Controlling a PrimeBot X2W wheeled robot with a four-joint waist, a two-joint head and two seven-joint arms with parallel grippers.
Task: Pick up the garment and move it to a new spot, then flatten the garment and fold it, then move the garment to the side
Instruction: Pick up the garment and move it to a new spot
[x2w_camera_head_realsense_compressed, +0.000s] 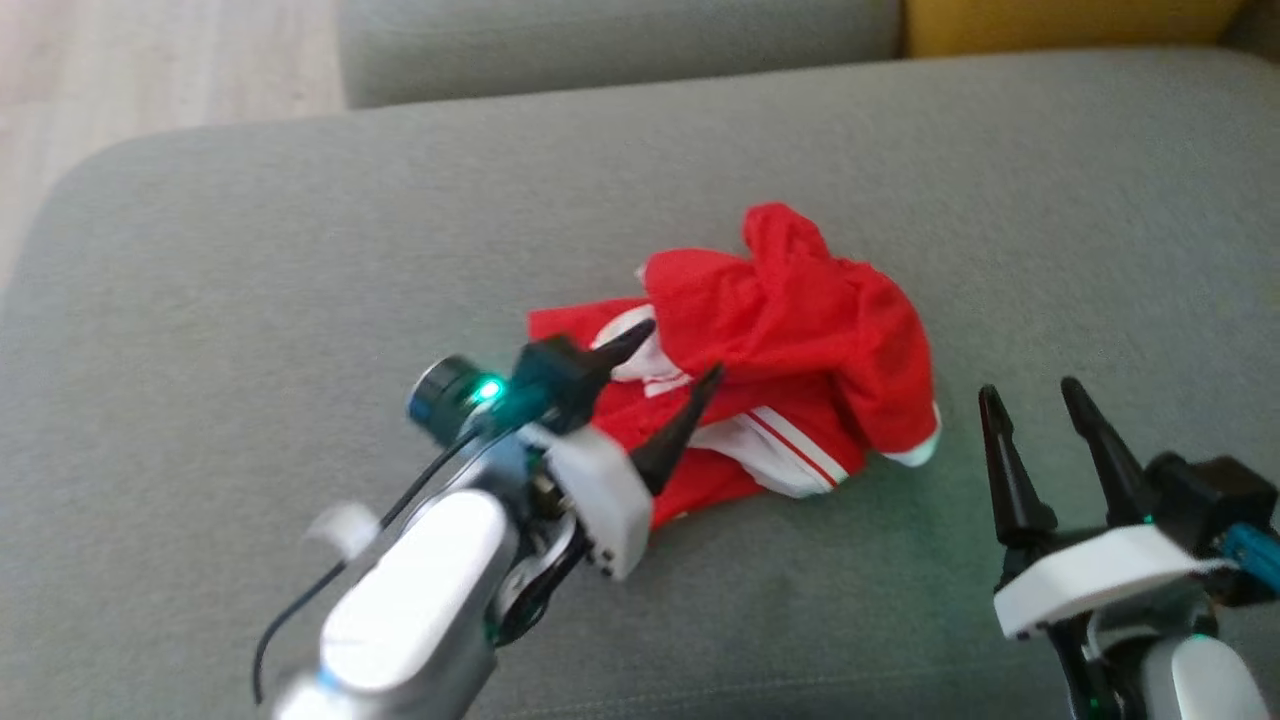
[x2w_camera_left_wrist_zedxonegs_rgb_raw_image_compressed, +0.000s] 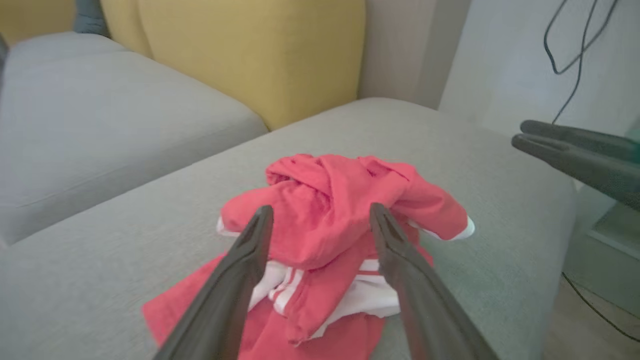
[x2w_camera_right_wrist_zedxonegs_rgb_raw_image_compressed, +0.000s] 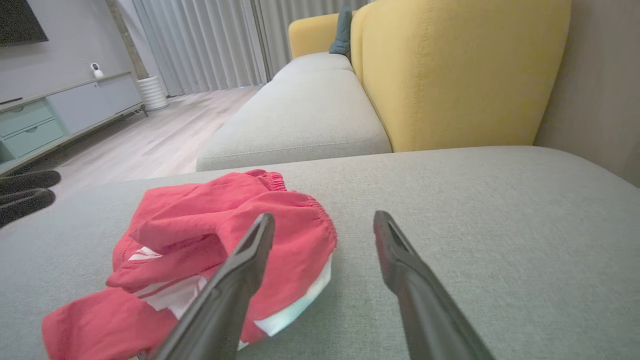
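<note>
**Red garment crumpled mid-cushion, both claws open**

The red fabric garment with white stripes and white trim (x2w_camera_head_realsense_compressed: 790, 340) (x2w_camera_left_wrist_zedxonegs_rgb_raw_image_compressed: 330, 210) (x2w_camera_right_wrist_zedxonegs_rgb_raw_image_compressed: 200, 235) lies in a crumpled heap around the middle of the broad grey fabric sofa cushion (x2w_camera_head_realsense_compressed: 300, 250). It is well clear of the cushion's rounded far-left corner. It is not flattened or folded: a bunched red layer is piled over the striped white part, and a flat red flap spreads toward the near-left. A white-edged bit sticks out on the heap's right side.

The left claw (x2w_camera_head_realsense_compressed: 684, 348) (x2w_camera_left_wrist_zedxonegs_rgb_raw_image_compressed: 321, 209) is open, with both dark fingers spread apart. Its tips sit over the near-left part of the heap, and in the left wrist view the fingers straddle the bunched top. Nothing is pinched between them. Contact with the cloth cannot be told.

The right claw (x2w_camera_head_realsense_compressed: 1029, 388) (x2w_camera_right_wrist_zedxonegs_rgb_raw_image_compressed: 325, 216) is open too and holds nothing. It is over bare cushion toward the near-right edge, just right of the garment and apart from it. The left wrist view catches it at the right side (x2w_camera_left_wrist_zedxonegs_rgb_raw_image_compressed: 517, 134).

A yellow upholstered backrest (x2w_camera_right_wrist_zedxonegs_rgb_raw_image_compressed: 450, 75) stands at the right part of the cushion's far edge. A second grey seat cushion (x2w_camera_right_wrist_zedxonegs_rgb_raw_image_compressed: 300, 115) adjoins it at the far side, and pale wood flooring (x2w_camera_head_realsense_compressed: 150, 60) lies beyond the far-left corner.
</note>
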